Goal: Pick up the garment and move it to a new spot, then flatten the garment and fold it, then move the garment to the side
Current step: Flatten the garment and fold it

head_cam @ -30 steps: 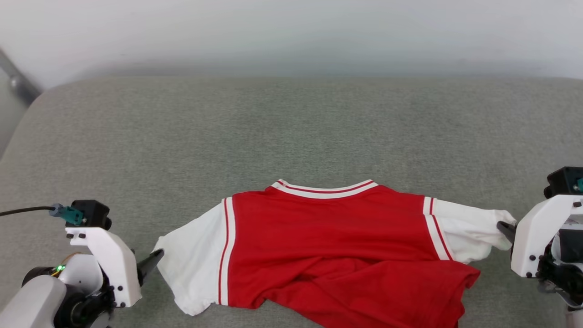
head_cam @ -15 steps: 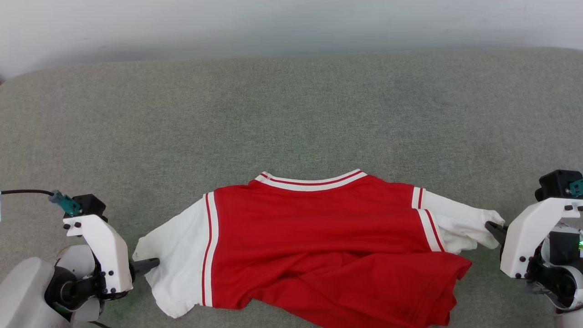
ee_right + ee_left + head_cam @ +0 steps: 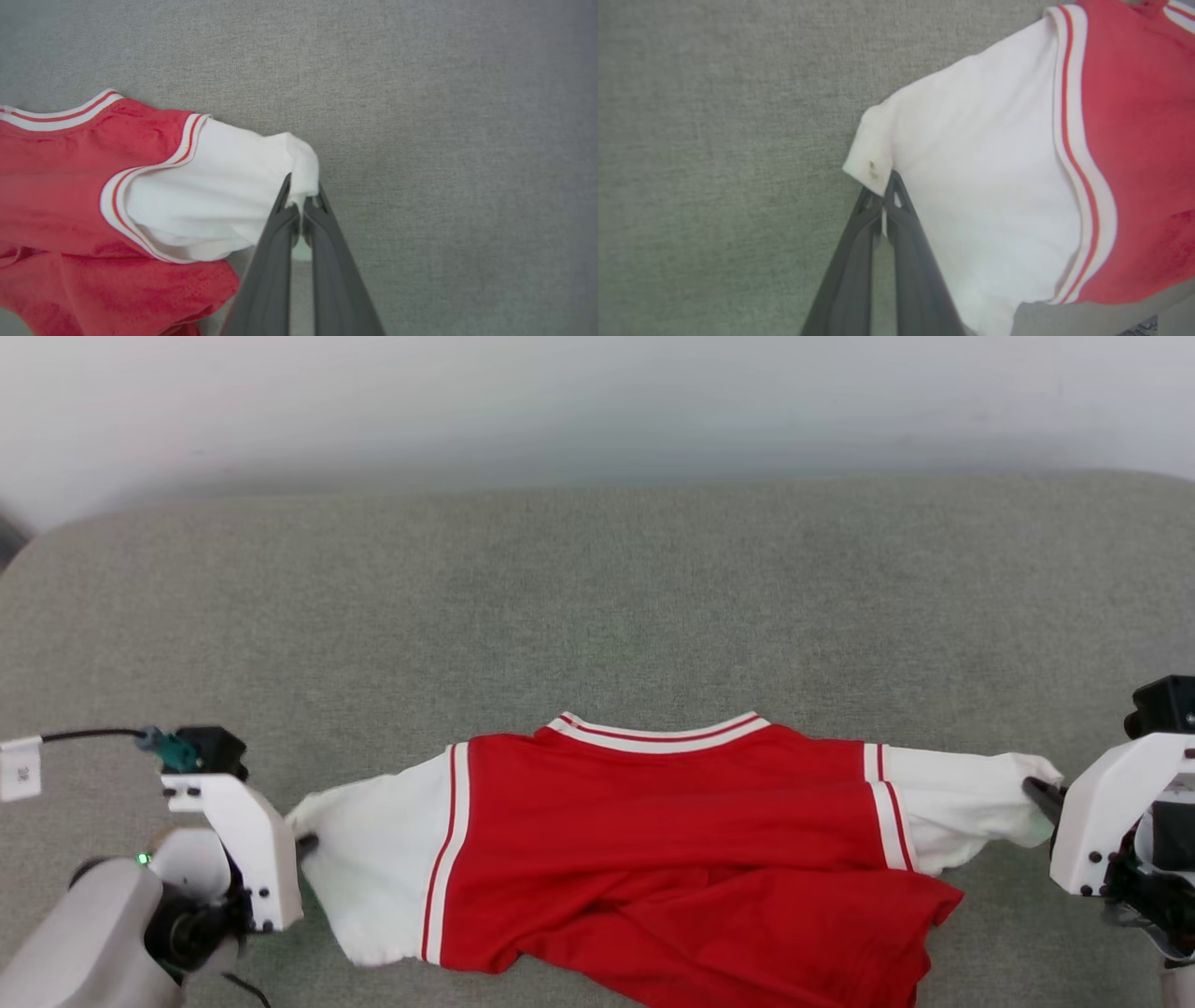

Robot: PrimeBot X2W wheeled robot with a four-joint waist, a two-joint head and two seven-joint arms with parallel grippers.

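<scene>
On grey fabric surface [image 3: 597,597], garment [image 3: 672,821] lies w/ lower body rumpled. L gripper [image 3: 881,186] pinches one sleeve tip [image 3: 871,163], R gripper [image 3: 302,191] the other. Flattening stage, prob.; fold & side move remain.

Left claw [image 3: 305,845] sits low at the near left, fingers pointing right, pinched together on a sleeve edge of the garment [image 3: 653,821]. Right claw [image 3: 1034,791], near right, points left, clamped on the opposite sleeve.
</scene>
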